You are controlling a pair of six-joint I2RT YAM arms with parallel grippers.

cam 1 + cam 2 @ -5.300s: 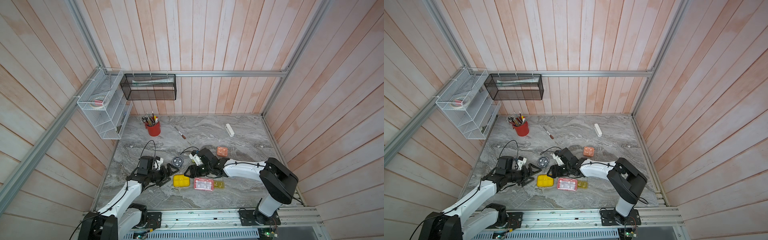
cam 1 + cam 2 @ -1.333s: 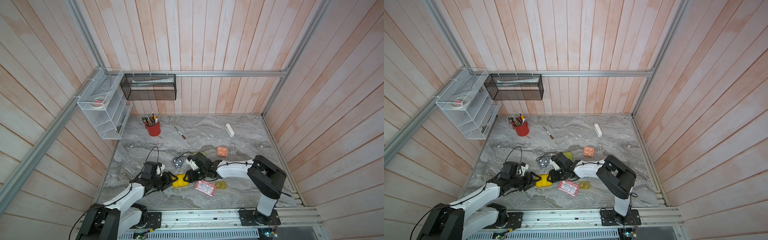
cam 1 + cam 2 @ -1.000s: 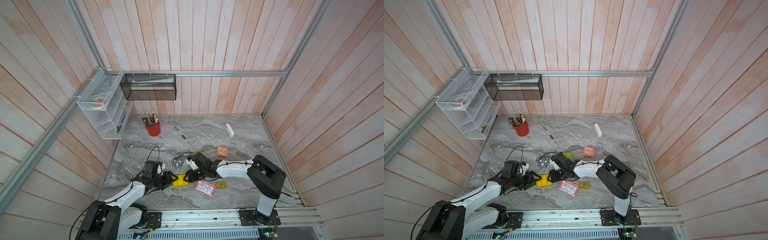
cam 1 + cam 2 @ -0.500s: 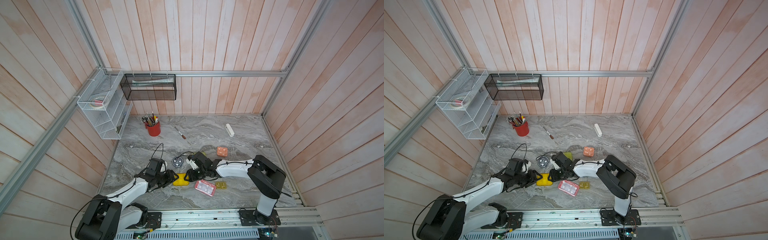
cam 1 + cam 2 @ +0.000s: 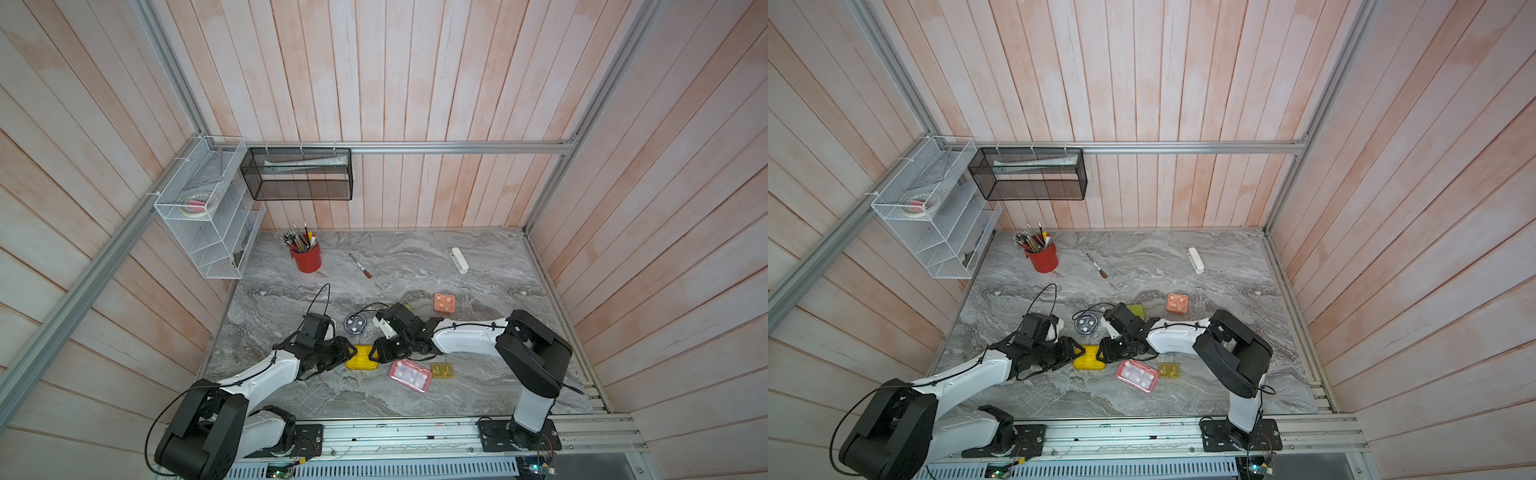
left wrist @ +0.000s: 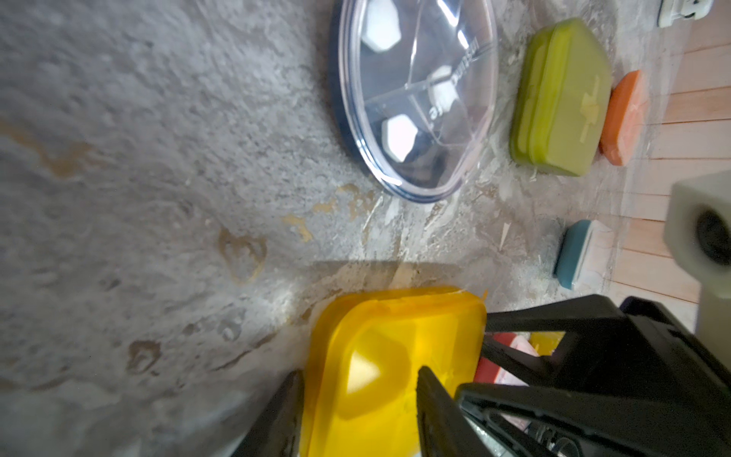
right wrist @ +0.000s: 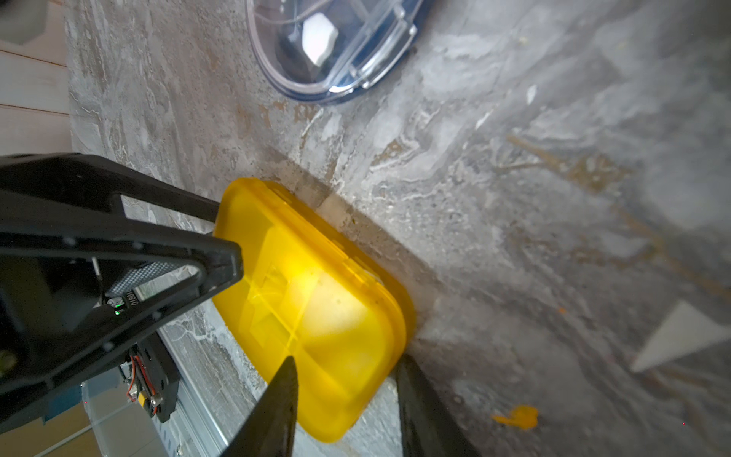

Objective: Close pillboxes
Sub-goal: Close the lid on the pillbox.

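flanking yellow pillbox [image 5: 362, 358]: left claw [image 5: 351, 353], right claw [image 5: 373, 354]

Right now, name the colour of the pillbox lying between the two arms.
Yellow: the pillbox shows best in the right wrist view.

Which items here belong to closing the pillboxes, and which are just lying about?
Job: yellow pillbox, dark round pillbox, lime-green pillbox, orange square pillbox, pink pillbox, small amber pillbox, blue-grey pillbox.
Lying about: red cup of pens, white oblong object, brown-handled tool, white wire shelf, black mesh basket.
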